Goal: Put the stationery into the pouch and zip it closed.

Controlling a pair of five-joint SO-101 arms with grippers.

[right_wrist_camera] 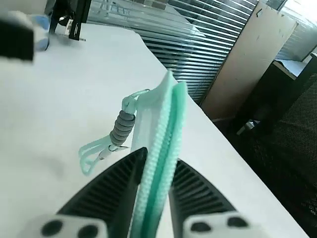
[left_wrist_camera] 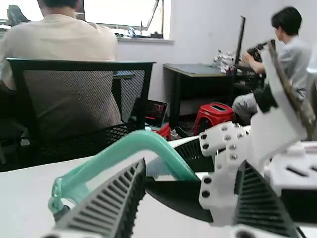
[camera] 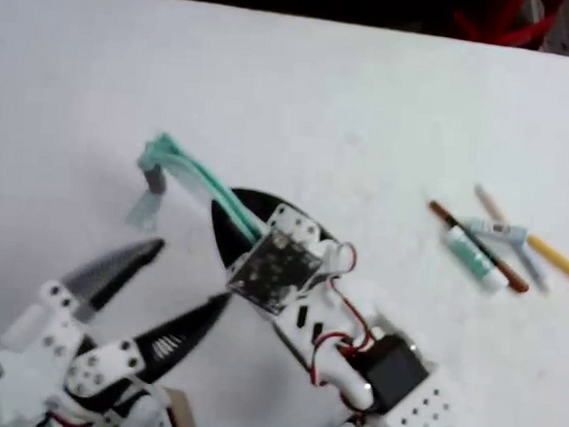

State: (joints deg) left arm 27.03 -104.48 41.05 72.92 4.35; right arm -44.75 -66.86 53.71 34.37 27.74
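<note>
The right gripper (right_wrist_camera: 156,166) is closed tight on the mint pouch (right_wrist_camera: 166,114), pinching its zipper edge. Just beside it, the left gripper (camera: 190,275) gapes wide and empty. Well beyond both lies the stationery (camera: 492,250), unpacked; next, I judge, the pouch needs unzipping.

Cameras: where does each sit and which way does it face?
High view: fixed above, looking down on the table, stationery, left arm and right arm.
Left wrist view: on the left arm, looking across the table past its open left gripper at the pouch.
Right wrist view: on the right arm, looking along the right gripper, shut on the pouch.
Shared: the pouch, all three.
</note>
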